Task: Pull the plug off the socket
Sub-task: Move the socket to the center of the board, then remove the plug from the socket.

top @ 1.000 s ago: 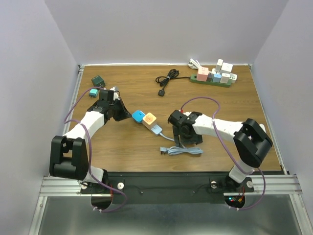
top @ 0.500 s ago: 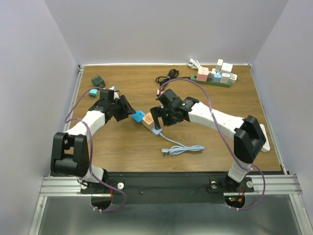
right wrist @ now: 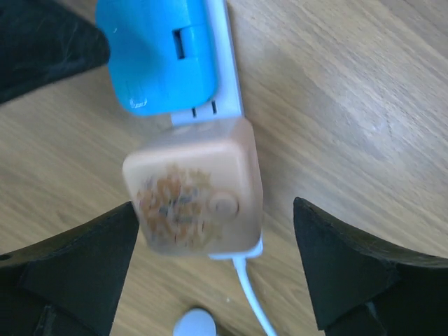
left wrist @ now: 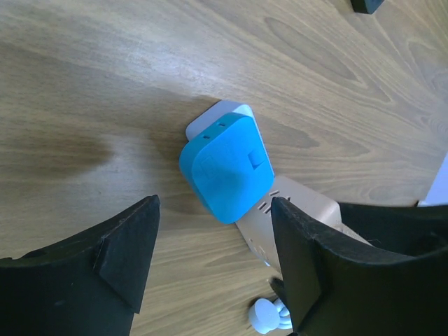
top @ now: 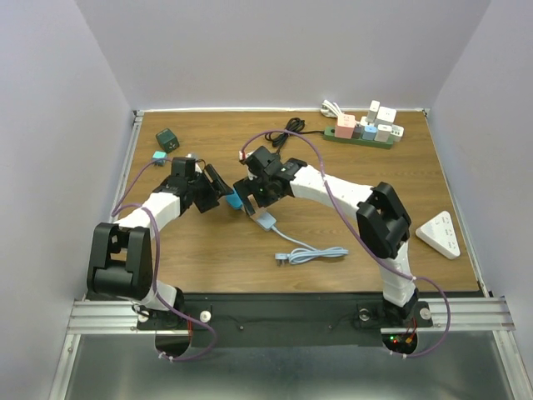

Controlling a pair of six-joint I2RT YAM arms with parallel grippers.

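Wrist views show peach plug (right wrist: 194, 187), hidden overhead.

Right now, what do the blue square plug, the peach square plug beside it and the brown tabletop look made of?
Blue square plug: smooth moulded plastic, satin; soft highlight, rounded corners.
Peach square plug: probably plastic too, with a printed orange pattern on top; blurred, so unsure.
Brown tabletop: wood grain, low sheen; veneer, laminate or solid wood, cannot tell.
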